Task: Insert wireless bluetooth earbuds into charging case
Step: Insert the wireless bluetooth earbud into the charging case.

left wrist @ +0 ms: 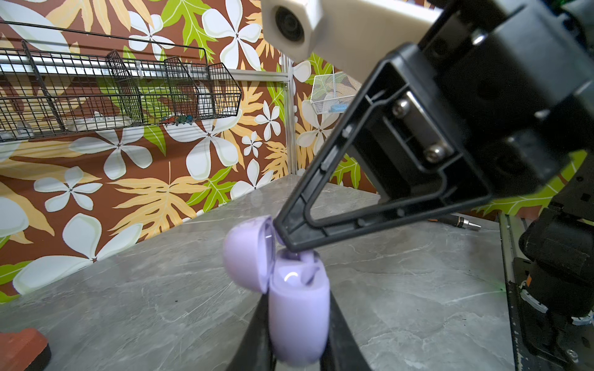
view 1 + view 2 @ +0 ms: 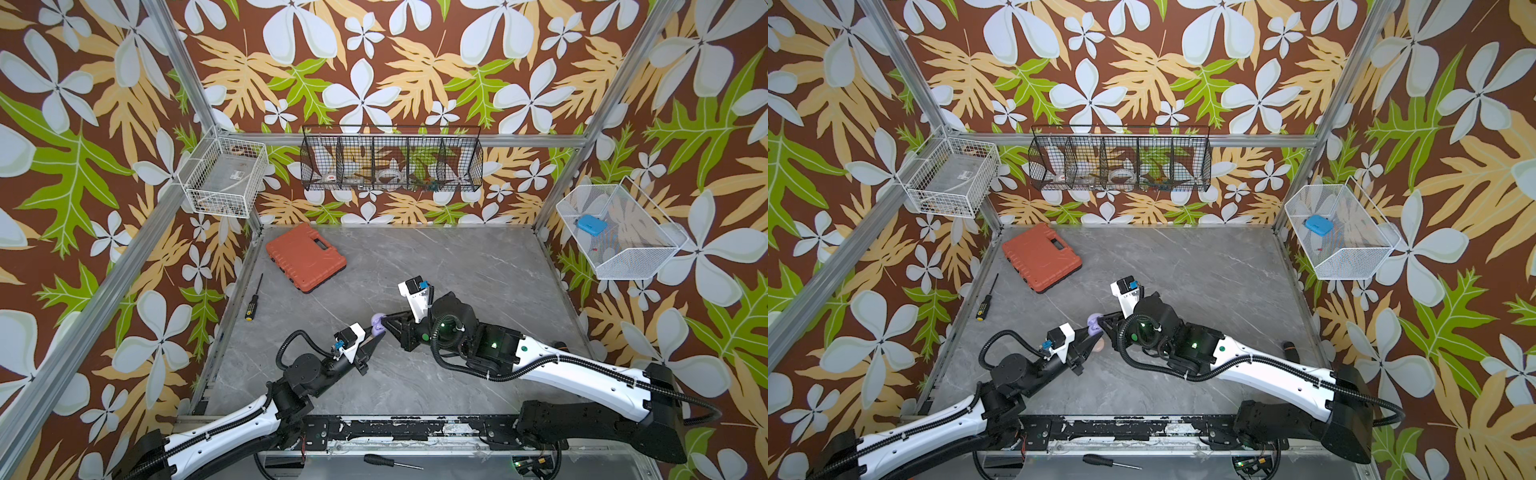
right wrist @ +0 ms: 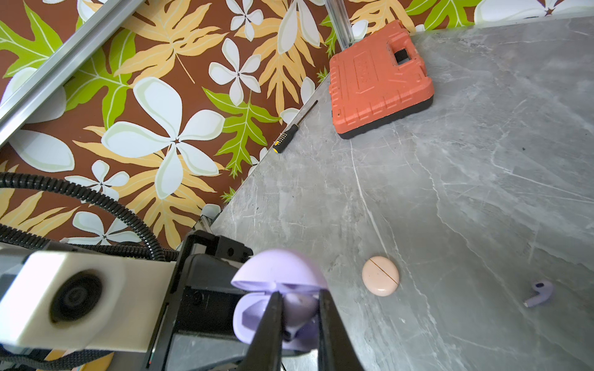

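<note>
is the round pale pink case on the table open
No, the round pale pink plastic case lies shut on the grey marble-look table with only a thin seam showing.

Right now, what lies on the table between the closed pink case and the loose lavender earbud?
Nothing: the grey table there is bare between the pink case and the loose lavender earbud. The right wrist view shows this.

Orange tool case (image 2: 305,257) at table (image 2: 457,266) far-left corner, screwdriver (image 2: 253,302) near it, blk wire rack (image 2: 390,160) on back wall
</note>
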### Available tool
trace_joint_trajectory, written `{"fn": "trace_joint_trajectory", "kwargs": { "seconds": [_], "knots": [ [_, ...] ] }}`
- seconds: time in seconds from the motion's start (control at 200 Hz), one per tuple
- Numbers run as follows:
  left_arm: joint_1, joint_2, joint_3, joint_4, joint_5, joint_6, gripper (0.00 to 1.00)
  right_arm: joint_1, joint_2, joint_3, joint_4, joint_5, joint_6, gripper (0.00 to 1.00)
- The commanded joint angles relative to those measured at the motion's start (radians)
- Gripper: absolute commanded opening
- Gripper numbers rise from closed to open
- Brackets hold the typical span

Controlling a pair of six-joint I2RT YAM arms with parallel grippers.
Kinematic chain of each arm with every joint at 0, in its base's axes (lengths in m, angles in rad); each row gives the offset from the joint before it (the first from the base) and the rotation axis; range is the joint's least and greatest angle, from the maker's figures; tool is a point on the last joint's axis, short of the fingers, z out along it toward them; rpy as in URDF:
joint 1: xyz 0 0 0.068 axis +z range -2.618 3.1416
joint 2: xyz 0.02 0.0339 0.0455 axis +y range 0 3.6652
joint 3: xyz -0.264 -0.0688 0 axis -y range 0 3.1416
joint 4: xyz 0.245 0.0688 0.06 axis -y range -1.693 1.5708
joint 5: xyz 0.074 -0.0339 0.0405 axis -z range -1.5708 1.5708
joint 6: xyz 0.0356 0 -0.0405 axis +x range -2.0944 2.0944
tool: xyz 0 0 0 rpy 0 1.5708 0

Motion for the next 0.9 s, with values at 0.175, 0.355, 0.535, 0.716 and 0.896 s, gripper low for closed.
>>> {"fn": "trace_joint_trajectory", "kwargs": {
  "seconds": [0.175, 0.355, 0.535, 0.716, 0.896],
  "knots": [
    [0.001, -0.004, 0.0, 0.044, 0.005, 0.005, 0.0, 0.006, -0.008, -0.017, 0.037, -0.005, 0.009, 0.25],
    [0.001, -0.002, 0.0, 0.044, 0.004, 0.006, 0.0, 0.007, -0.015, -0.023, 0.04, -0.002, 0.011, 0.26],
    [0.001, -0.008, -0.001, 0.041, 0.003, 0.011, 0.0, 0.007, -0.025, -0.016, 0.033, 0.005, 0.012, 0.31],
    [0.001, -0.015, -0.002, 0.038, 0.01, 0.024, 0.0, 0.007, -0.061, 0.022, -0.032, 0.058, -0.021, 0.4],
    [0.001, -0.038, -0.003, 0.015, 0.058, 0.08, 0.0, -0.006, -0.118, 0.036, -0.099, 0.159, -0.038, 0.64]
  ]
}}
